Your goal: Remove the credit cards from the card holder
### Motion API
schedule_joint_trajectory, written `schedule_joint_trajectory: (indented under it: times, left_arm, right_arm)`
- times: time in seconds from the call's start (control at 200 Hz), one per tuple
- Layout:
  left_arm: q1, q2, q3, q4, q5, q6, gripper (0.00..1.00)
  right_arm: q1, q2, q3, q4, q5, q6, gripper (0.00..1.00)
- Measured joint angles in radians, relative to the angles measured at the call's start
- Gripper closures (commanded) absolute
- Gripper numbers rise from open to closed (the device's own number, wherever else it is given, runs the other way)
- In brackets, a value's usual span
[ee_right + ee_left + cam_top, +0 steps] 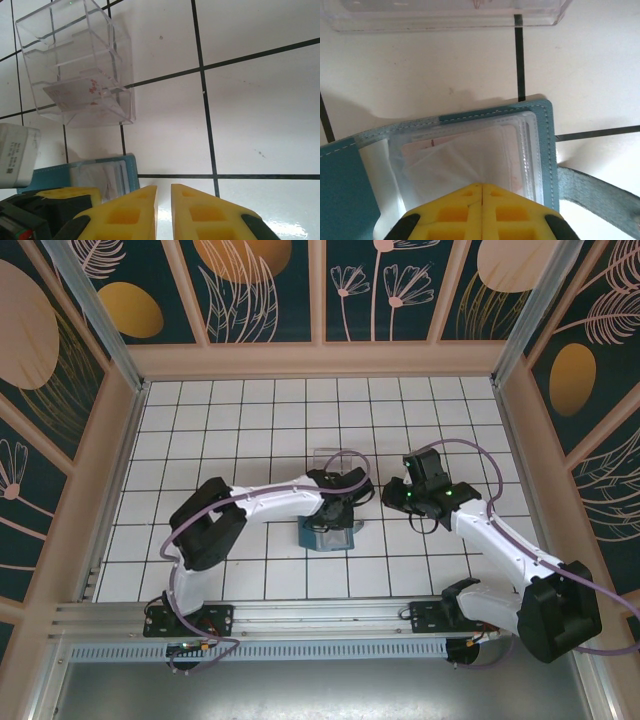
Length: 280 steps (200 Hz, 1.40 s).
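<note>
The teal-blue card holder (547, 150) lies open on the tiled floor, its clear pocket facing up. Pale credit cards (455, 165) sit in that pocket, one of them skewed, with its lower part running in between my left gripper's (481, 184) yellow fingertips. Those jaws are pressed together on it. From above, the left gripper (335, 515) hangs over the card holder (327, 536). My right gripper (164, 187) hovers over bare tile just right of the card holder (107, 175), jaws a narrow gap apart and holding nothing. Seen from above, the right gripper (388, 495) is beside the left one.
A clear plastic tray (80, 70) stands just beyond the card holder with a pale card (75, 92) inside it; its edge (445, 12) also shows at the left wrist view's top. The holder's strap (595, 192) trails right. Walls ring the floor (250, 400).
</note>
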Motion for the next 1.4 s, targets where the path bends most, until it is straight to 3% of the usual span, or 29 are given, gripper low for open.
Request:
schedule_joint_trajectory:
  times: [0.33,0.741,1.016,1.401]
  left_arm:
    - [0.027,-0.149,-0.208,0.262,0.112,-0.005,0.94]
    - [0.081,-0.259,-0.422,0.517,0.239,-0.043,0.93]
    - [0.094,-0.297,-0.495,0.578,0.264,-0.046,0.91]
    - [0.098,-0.305,-0.523,0.585,0.263,-0.044,0.87]
  right_arm:
    - [0.024,0.021,0.008,0.006,-0.068,0.015,0.84]
    - [0.143,0.194,0.03,0.092,-0.169,0.054,0.85]
    - [0.193,0.325,0.03,0.164,-0.237,0.08,0.85]
    - [0.204,0.39,-0.01,0.305,-0.341,0.14,0.85]
